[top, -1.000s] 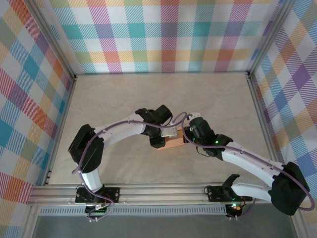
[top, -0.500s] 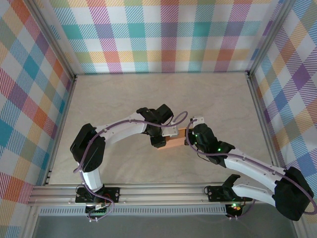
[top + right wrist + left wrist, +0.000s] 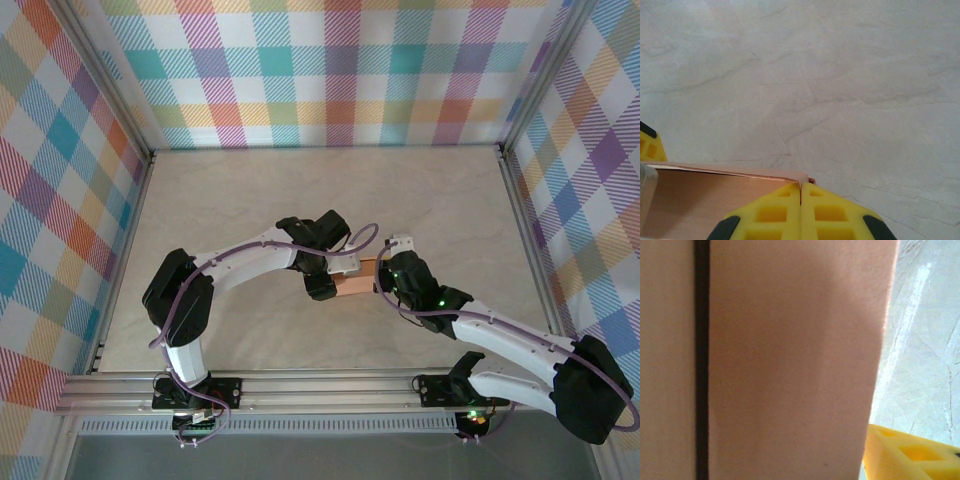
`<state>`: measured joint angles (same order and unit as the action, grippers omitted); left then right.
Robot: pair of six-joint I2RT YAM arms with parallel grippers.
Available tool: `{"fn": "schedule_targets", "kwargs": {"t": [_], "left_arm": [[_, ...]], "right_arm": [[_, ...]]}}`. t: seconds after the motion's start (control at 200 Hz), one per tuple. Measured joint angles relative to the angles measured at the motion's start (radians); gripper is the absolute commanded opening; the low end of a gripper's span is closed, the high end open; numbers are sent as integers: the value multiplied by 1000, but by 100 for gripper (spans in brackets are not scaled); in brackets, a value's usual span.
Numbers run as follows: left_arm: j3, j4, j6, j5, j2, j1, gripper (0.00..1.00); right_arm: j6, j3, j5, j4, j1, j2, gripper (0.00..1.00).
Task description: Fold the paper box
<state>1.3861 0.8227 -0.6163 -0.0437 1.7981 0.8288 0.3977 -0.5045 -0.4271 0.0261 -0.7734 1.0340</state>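
Since the paper box (image 3: 355, 281) lies mid-counter (image 3: 250, 200), long axis left-right, each arm has one end: left gripper (image 3: 328, 286) spread about the left end, grip unclear; right gripper (image 3: 801, 186) clenched at the right corner.

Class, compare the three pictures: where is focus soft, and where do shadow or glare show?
Left wrist view: the paper box sits so close it blurs, shaded at its left, the table glaring bright beside it. Right wrist view: table veining sharp and evenly lit, the box's inside in shadow. Top external view: crisp, even light, no glare.
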Motion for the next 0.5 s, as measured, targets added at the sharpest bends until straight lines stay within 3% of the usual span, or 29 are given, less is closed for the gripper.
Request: {"fn": "schedule_targets", "kwargs": {"t": [0.165,0.245,0.5], "left_arm": [[-2,-14,4,3,0,0,93],[-6,-20,21,4,-4,0,100],[-53,-70,37,0,-90,0,100]], "right_arm": [[-27,-5,-18,-6,-10,6,0],[-39,-13,-29,-16,-17,14,0],[-44,-34,-56,-32,-33,33,0]]}}
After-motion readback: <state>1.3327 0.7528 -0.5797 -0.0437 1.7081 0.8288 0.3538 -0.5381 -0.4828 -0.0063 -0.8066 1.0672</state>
